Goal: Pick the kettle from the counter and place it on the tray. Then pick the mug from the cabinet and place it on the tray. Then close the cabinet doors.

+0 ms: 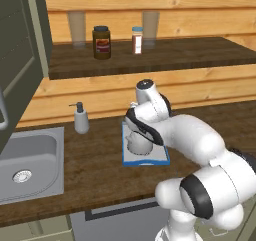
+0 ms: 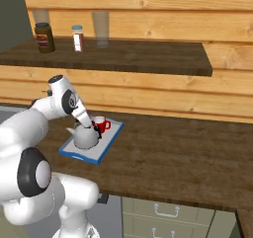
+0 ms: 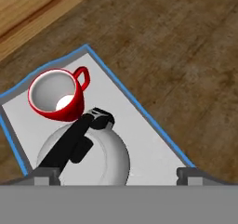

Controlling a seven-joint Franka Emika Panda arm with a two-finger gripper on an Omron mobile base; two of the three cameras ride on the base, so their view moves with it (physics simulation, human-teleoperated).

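Mug (image 3: 56, 95) and kettle (image 3: 86, 155) sit on tray (image 3: 144, 139), mug upright just beside kettle. End effector (image 3: 111, 173) above them, jaws wide, holding nothing. Remaining step, by judgement: retract arm, close cabinet doors (image 1: 17, 60).

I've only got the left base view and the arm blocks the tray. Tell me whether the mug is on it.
Observer: Yes. In the right base view the mug stands upright on the tray, right beside the kettle.
Operator: Report the gripper.
Observer: In the hand view the gripper is open above the kettle, holding nothing.
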